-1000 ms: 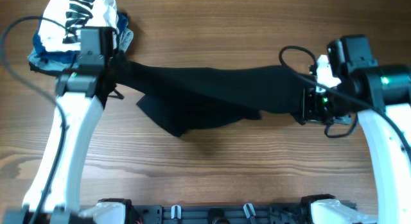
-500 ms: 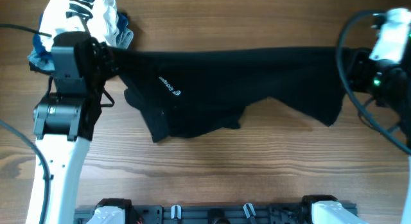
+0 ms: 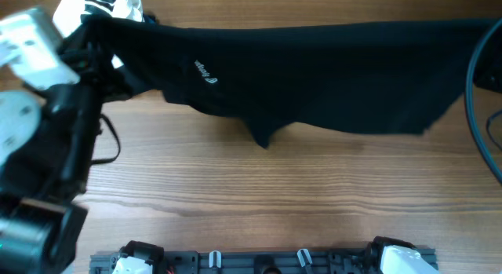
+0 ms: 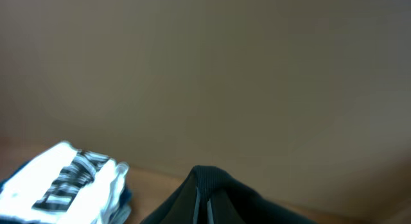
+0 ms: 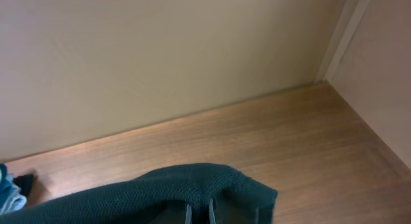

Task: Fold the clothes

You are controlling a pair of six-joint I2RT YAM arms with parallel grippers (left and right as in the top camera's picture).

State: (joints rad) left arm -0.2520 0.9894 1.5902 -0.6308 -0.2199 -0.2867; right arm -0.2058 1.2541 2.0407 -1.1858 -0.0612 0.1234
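Observation:
The black T-shirt (image 3: 314,70) hangs stretched wide across the far part of the table, lifted off the wood, with a small white logo (image 3: 205,72) on it. My left gripper (image 4: 204,208) is shut on the shirt's left edge; the black fabric (image 4: 212,192) drapes over the fingertips. My left arm (image 3: 47,109) is raised high at the left of the overhead view. My right gripper (image 5: 199,214) is shut on the shirt's right edge (image 5: 192,185), and it lies beyond the right border of the overhead view.
A pile with a white garment with black lettering (image 3: 102,3) sits at the far left corner, partly behind the shirt; it also shows in the left wrist view (image 4: 64,185) over blue cloth (image 4: 125,195). A black cable (image 3: 477,78) loops at the right. A wall (image 5: 160,57) backs the table.
Both arms have risen and drawn apart. The shirt has gone from a narrower strip held up between the grippers to a wide sheet held up and stretched towards the far edge.

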